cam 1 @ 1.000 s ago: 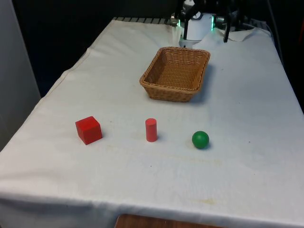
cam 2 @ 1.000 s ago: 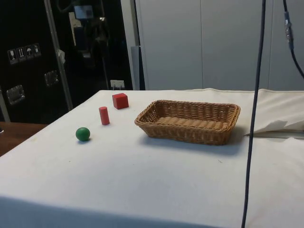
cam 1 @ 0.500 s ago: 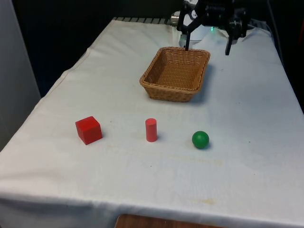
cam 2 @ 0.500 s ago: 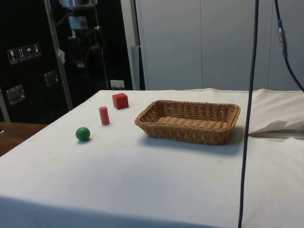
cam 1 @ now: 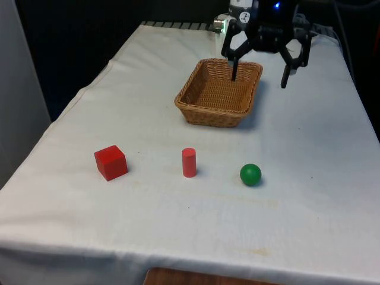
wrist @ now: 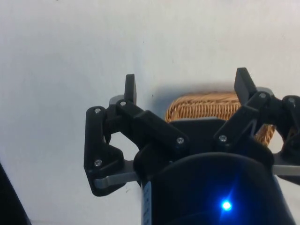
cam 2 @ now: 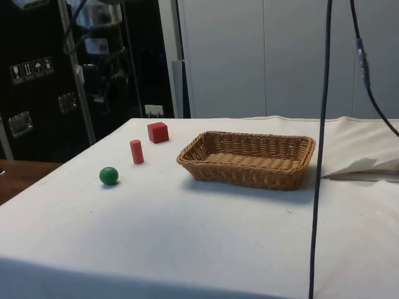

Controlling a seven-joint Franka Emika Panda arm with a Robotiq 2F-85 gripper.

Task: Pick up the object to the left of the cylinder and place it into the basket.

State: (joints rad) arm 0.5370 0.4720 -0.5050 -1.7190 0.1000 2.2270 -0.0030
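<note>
Cube point(cam 1: 110, 162), your target, sits on the cloth point(cam 1: 178, 225) at the front view's left of the cylinder point(cam 1: 189, 162), with the ball point(cam 1: 250, 174) on the cylinder's other side. Your gripper point(cam 1: 260, 74) hangs spread wide and empty above the basket's point(cam 1: 217, 95) far corner, well apart from the cube.

A white cloth point(cam 1: 309, 148) covers the desk, hanging over its near edge. Black curtains point(cam 1: 77, 35) hang behind it in the front view. In the side view, dark cabinets point(cam 2: 37, 81) stand beside pale wall panels point(cam 2: 262, 56).
</note>
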